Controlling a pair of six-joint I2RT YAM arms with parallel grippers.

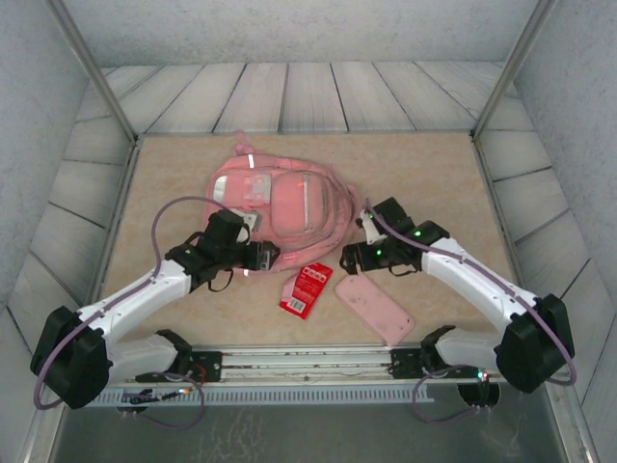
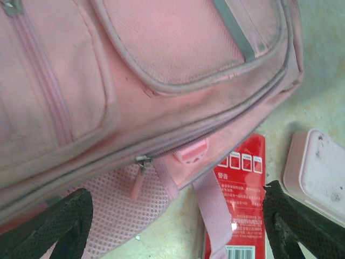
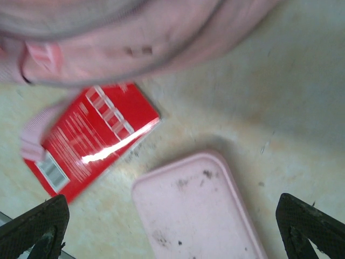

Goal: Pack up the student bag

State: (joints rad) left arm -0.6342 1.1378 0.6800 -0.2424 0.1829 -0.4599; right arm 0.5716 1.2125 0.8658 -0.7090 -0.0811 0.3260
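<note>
Jaws: both pairs stood spread, empty.
Bag: pink fabric backpack seemed zipped.
Grip: small metal zip pull (ahead of left jaws) needed centring.

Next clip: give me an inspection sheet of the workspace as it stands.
Surface: beige table, lightly marked.
Job's things: student bag lies flat mid-table.
Clutter: red packet and pink pencil case lie loose on the bag's near side; a bag strap crosses the packet.
Grippers: left gripper open at the bag's near edge; right gripper open above the pencil case.
Cables: purple cable along each arm.
Surroundings: grey plank walls.
</note>
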